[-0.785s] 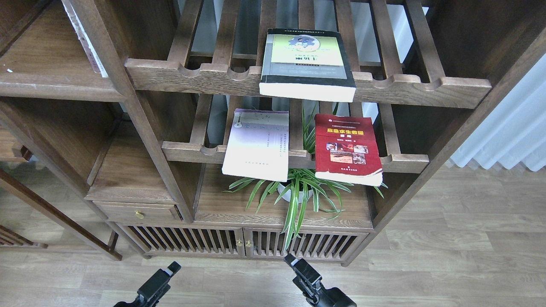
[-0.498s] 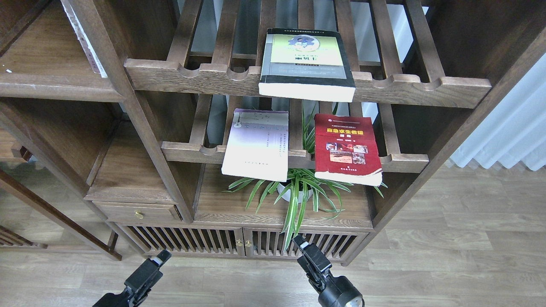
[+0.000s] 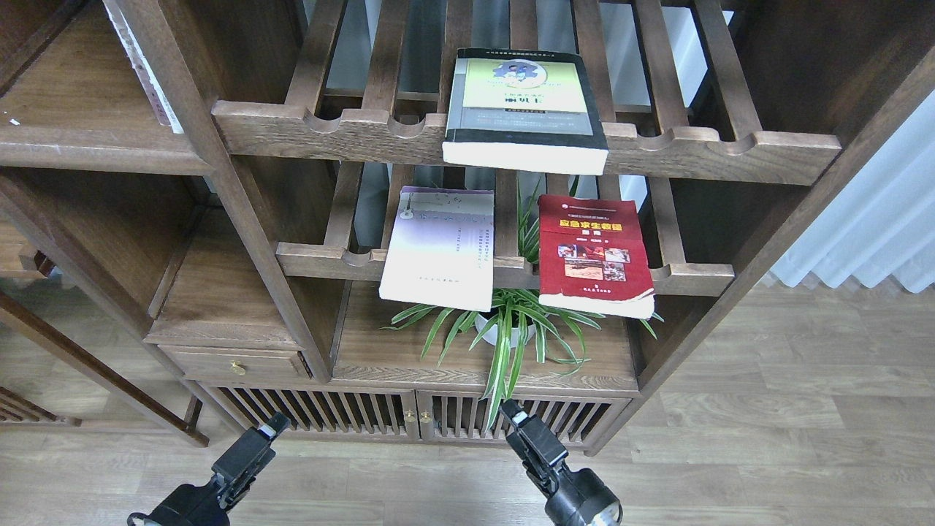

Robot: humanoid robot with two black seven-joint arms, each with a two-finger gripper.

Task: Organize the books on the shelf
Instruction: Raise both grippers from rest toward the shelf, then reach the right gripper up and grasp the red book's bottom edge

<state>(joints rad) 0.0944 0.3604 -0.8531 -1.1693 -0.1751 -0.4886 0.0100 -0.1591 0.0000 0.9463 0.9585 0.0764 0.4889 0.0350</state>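
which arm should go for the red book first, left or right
Right, probably. The right gripper sits low at centre-right, roughly below the red book on the lower slatted rack. The left gripper is further left, nearer the lavender-white book. Neither holds anything.

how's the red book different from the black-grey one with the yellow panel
The red book lies on the lower slatted rack, toward its right; the black-grey book lies on the upper slatted rack, near the middle. The red book's cover carries a yellow title and small photos, while the black-grey book has a yellow panel above a grey band. Both lie flat, cover up, with their near edges overhanging the scalloped front rails.
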